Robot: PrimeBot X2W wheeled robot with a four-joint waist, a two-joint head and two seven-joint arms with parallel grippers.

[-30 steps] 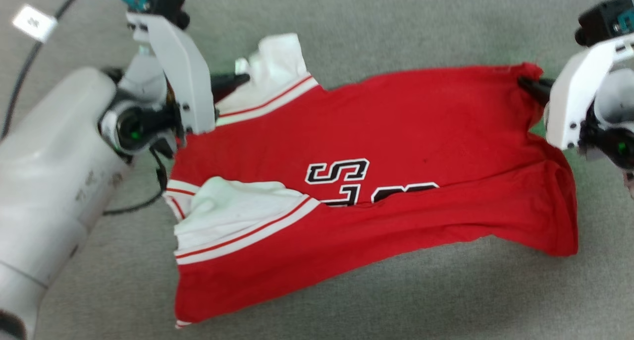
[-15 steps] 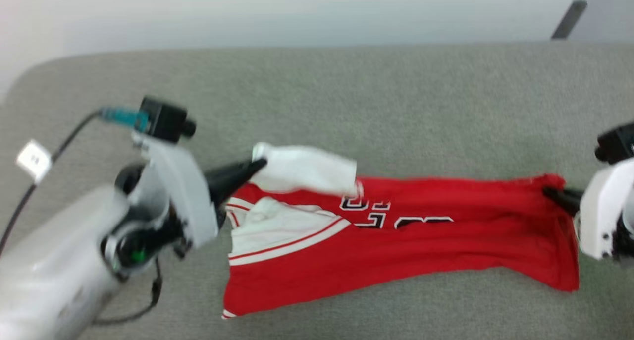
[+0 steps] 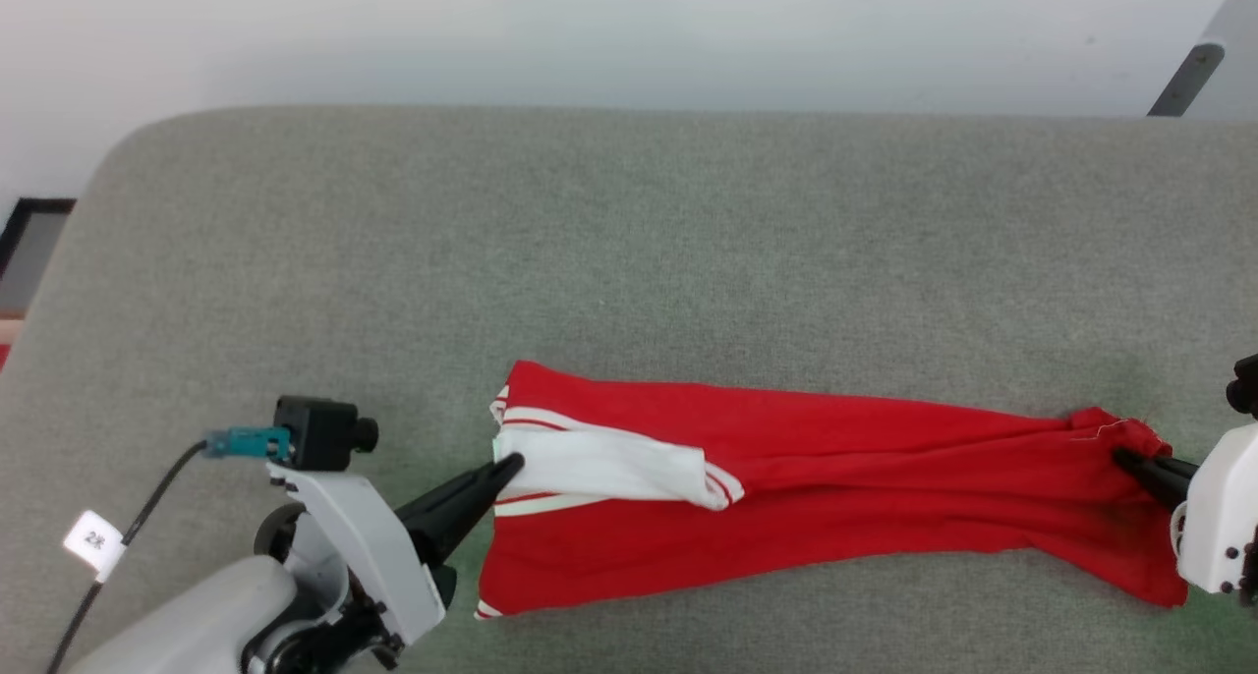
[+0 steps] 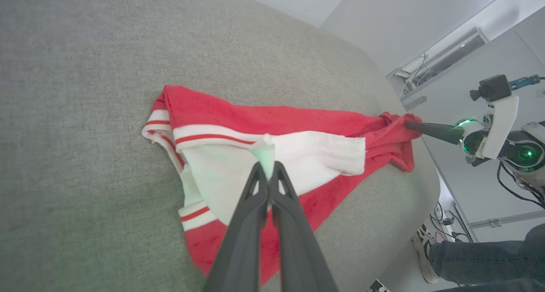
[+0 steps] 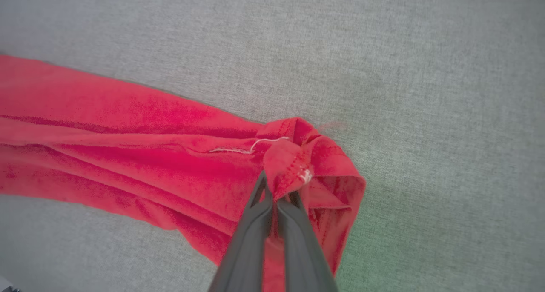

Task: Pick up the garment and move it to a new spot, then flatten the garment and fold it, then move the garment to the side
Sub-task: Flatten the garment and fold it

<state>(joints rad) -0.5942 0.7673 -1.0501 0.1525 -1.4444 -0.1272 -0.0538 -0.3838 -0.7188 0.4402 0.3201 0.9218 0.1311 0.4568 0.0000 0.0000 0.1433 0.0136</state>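
The garment (image 3: 835, 487), a bright red short-sleeved jersey shirt with white sleeves and red-and-white striped trim, lies on the grey cloth-covered counter (image 3: 629, 261), in the near half of it, drawn out into a long narrow band from the robot's left to its right. The left tool (image 3: 513, 465) has its two dark fingers pressed together on the edge of the white sleeve (image 3: 600, 463), which lies on top of the red cloth at the left end. The right tool (image 3: 1122, 456) is closed in the same way on a bunched red corner at the right end, where a loose white thread shows. The cloth between them looks doubled over along its length, and most of it rests on the counter, so I judge that the pick-up, the move to a new spot and the flattening are done and that a first fold, along the length, is being laid down. The right end is wrinkled and the lower edge is not straight. What remains, as I judge it, is to let the cloth go, to fold the band shorter, and to carry the folded shirt to the side.
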